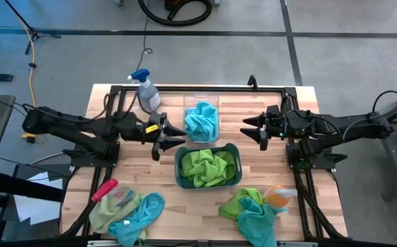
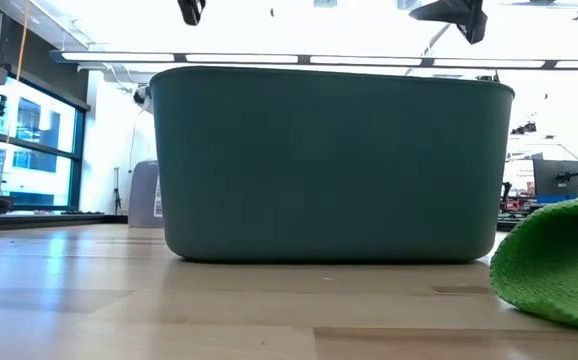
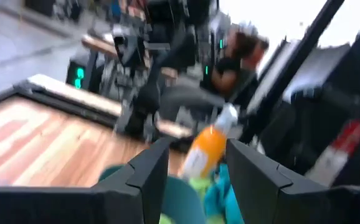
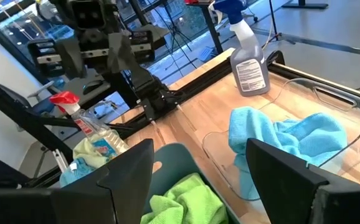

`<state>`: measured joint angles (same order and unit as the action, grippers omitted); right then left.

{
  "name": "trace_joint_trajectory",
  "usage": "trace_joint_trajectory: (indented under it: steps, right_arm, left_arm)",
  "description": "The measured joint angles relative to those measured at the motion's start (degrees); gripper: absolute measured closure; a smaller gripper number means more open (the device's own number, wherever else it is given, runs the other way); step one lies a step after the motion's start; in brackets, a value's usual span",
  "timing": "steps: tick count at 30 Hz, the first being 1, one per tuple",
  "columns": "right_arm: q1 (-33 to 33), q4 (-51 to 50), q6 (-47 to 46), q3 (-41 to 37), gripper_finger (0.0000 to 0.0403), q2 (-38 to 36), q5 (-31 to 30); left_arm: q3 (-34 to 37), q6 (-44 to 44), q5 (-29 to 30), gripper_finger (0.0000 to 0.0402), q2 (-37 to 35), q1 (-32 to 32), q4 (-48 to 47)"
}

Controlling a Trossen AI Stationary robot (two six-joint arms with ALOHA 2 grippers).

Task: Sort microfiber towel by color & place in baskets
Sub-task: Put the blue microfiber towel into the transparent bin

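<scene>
Turquoise towels [image 1: 202, 121] heaped in clear bin [image 1: 201, 103], lime towels [image 1: 207, 167] in dark teal bin [image 1: 178, 165] just in front. Mixed piles of towels at front left [image 1: 128, 213] and front right [image 1: 251, 211] of wooden counter [image 1: 157, 185]. Left gripper [image 1: 173, 134] beside clear bin, fingers parted, empty. Right gripper [image 1: 251, 128] on opposite side, fingers spread, empty. Spray bottle [image 1: 146, 91] behind.

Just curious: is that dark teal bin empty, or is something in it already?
Not empty. The dark teal bin holds crumpled lime green towels, seen from above.
</scene>
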<state>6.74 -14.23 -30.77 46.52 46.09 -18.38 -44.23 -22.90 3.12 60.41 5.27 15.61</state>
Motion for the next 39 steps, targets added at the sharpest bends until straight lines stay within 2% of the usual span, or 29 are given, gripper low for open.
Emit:
trace_joint_trajectory:
  steps: [4, 13, 30, 35, 39]
  right_arm:
    - [0.0, 1.0, 1.1, 0.0, 0.0149, 0.0, 0.0]
    - [0.0, 1.7, 2.8, 0.0, 0.0149, 0.0, 0.0]
    - [0.0, 2.8, 2.5, 0.0, 0.0149, 0.0, 0.1]
    - [0.0, 6.3, 2.2, 0.0, 0.0149, 0.0, 3.0]
    - [0.0, 10.8, -2.0, 0.1, 0.0149, 0.3, 5.9]
  left_arm:
    - [3.0, -0.5, 1.7, 0.0253, -0.4, 0.1, 6.6]
    - [3.1, 3.9, 2.0, 0.0253, -0.4, -0.4, 6.6]
    - [3.1, 3.1, 2.0, 0.0253, -0.4, -0.4, 6.5]
    - [3.1, 2.7, 2.0, 0.0253, -0.4, -0.4, 6.5]
    - [3.1, 2.1, 2.1, 0.0253, -0.4, -0.4, 6.5]
